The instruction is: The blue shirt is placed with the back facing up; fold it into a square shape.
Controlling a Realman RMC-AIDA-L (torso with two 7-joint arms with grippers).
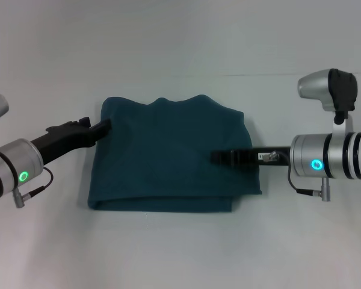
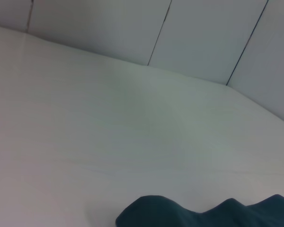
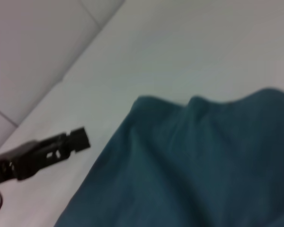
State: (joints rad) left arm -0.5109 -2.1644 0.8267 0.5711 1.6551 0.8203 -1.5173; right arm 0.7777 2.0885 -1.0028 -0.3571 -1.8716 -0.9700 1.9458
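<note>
From the head camera, a blue shirt (image 1: 171,159) lies folded into a thick, roughly square bundle in the middle of a white table (image 1: 180,253), with a wavy far edge and a doubled layer showing along its near edge. The left gripper (image 1: 102,127) reaches in from the left and its tip hovers near the shirt's far left corner; whether its fingers are apart or together cannot be told. The right gripper (image 1: 219,158) comes in from the right and lies low over the shirt's right half, its dark fingers looking closed together, though whether they pinch any cloth cannot be told. From the left wrist camera, only the rippled edge of the shirt (image 2: 208,215) shows against the bare table (image 2: 132,127), with pale wall panels (image 2: 203,33) behind. From the right wrist camera, the shirt (image 3: 194,170) fills the near part of the picture, and the left gripper (image 3: 78,140) shows farther off, just beside the shirt's edge.
</note>
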